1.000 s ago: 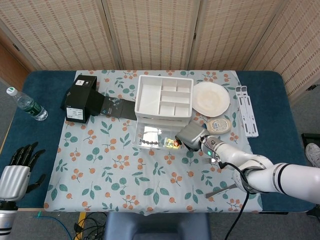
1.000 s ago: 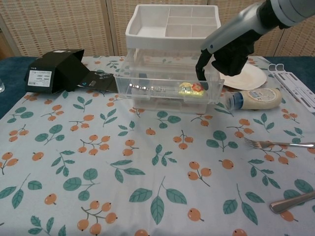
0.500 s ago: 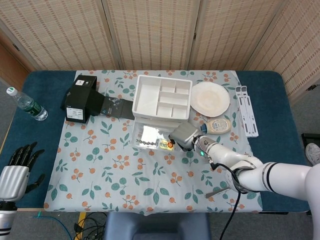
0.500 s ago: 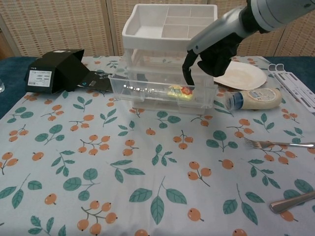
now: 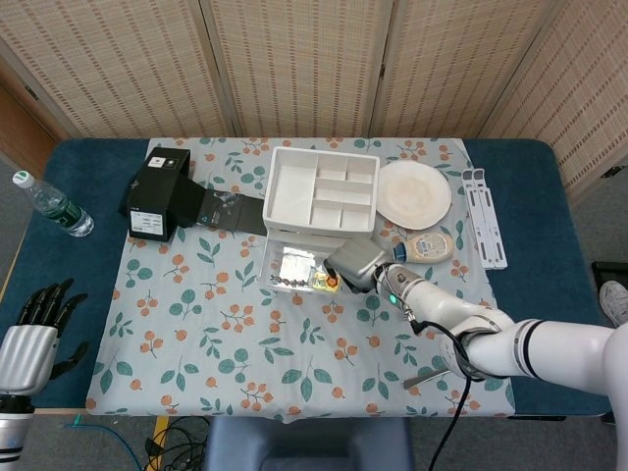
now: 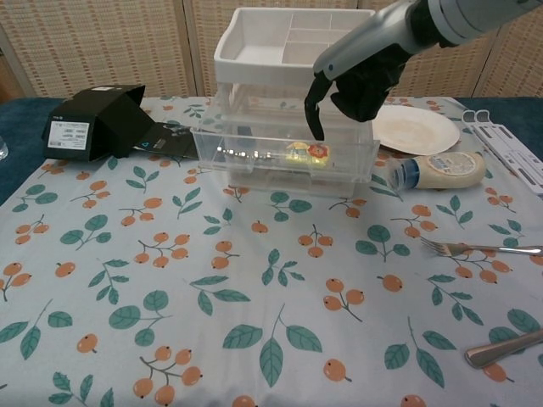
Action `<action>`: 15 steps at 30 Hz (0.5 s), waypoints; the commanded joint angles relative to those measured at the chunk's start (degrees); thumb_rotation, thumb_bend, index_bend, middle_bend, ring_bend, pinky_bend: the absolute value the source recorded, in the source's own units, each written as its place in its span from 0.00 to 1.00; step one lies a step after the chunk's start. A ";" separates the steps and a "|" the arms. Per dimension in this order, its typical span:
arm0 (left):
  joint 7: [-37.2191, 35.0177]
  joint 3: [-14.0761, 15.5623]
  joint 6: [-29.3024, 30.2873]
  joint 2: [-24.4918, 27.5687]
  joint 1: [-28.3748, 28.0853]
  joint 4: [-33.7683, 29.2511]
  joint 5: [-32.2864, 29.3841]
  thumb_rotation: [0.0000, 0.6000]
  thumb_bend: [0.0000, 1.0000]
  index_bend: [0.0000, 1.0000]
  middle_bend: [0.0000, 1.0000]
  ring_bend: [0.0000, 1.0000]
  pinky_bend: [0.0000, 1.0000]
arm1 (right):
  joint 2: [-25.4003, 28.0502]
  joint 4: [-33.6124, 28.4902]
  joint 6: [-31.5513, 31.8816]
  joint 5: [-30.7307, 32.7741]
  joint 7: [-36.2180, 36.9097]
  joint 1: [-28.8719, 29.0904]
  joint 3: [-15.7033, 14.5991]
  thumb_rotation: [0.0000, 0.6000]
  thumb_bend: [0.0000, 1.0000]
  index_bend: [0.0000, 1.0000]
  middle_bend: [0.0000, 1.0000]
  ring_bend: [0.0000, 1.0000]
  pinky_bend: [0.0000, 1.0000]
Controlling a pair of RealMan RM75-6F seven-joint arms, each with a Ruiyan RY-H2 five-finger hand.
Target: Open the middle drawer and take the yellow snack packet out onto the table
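A clear plastic drawer unit [image 5: 319,196] [image 6: 293,47] with a white divided tray on top stands at the back middle of the table. Its middle drawer [image 5: 294,271] [image 6: 254,165] is pulled out toward me. The yellow snack packet [image 5: 327,284] [image 6: 307,153] lies inside it, right of centre. My right hand [image 5: 358,263] [image 6: 356,80] hangs over the drawer with dark fingers [image 6: 315,114] pointing down into it, just above the packet; no grip on the packet shows. Off the table's front left corner, my left hand [image 5: 34,334] holds nothing, fingers spread.
A black box [image 5: 157,191] [image 6: 93,123] lies left of the unit, and a water bottle [image 5: 49,204] lies at the far left. Right of the unit are a plate [image 5: 414,193] [image 6: 416,129], a lying white bottle [image 5: 432,245] [image 6: 441,170], a fork [image 6: 475,248] and a white rack [image 5: 484,226].
My right hand has moved left along the open drawer, from its right end to above the yellow packet. The drawer unit has shifted a little to the left.
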 commanded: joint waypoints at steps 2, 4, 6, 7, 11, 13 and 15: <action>-0.01 0.00 0.06 0.04 0.06 -0.02 -0.03 1.00 0.27 0.18 0.07 0.06 0.09 | 0.12 -0.15 -0.15 -0.10 0.09 -0.20 0.32 1.00 1.00 0.34 1.00 1.00 1.00; -0.05 0.02 0.16 0.09 0.15 -0.04 -0.06 1.00 0.27 0.18 0.07 0.06 0.09 | 0.29 -0.48 -0.23 -0.40 0.14 -0.40 0.51 1.00 1.00 0.34 1.00 1.00 1.00; -0.07 0.07 0.18 0.14 0.23 -0.04 -0.10 1.00 0.27 0.18 0.07 0.06 0.09 | 0.70 -1.07 -1.12 -0.56 0.17 -0.37 0.45 1.00 1.00 0.33 1.00 1.00 1.00; -0.06 0.07 0.15 0.15 0.24 -0.05 -0.13 1.00 0.27 0.18 0.07 0.06 0.09 | 0.93 -1.31 -1.90 -0.57 0.04 -0.14 0.23 1.00 1.00 0.33 1.00 1.00 1.00; -0.12 0.03 0.17 0.08 0.23 -0.02 -0.12 1.00 0.27 0.18 0.07 0.06 0.09 | 1.56 -1.86 -3.96 -0.31 -0.55 1.00 -0.81 1.00 1.00 0.33 1.00 1.00 1.00; -0.14 0.06 0.13 0.05 0.21 0.03 -0.07 1.00 0.27 0.18 0.07 0.06 0.09 | 1.86 -2.04 -4.33 -0.08 -0.73 1.52 -1.32 1.00 1.00 0.33 1.00 1.00 1.00; -0.16 0.07 0.10 0.04 0.22 0.06 -0.09 1.00 0.27 0.18 0.07 0.06 0.09 | 2.01 -2.01 -4.61 0.16 -1.05 2.02 -1.98 1.00 1.00 0.33 1.00 1.00 1.00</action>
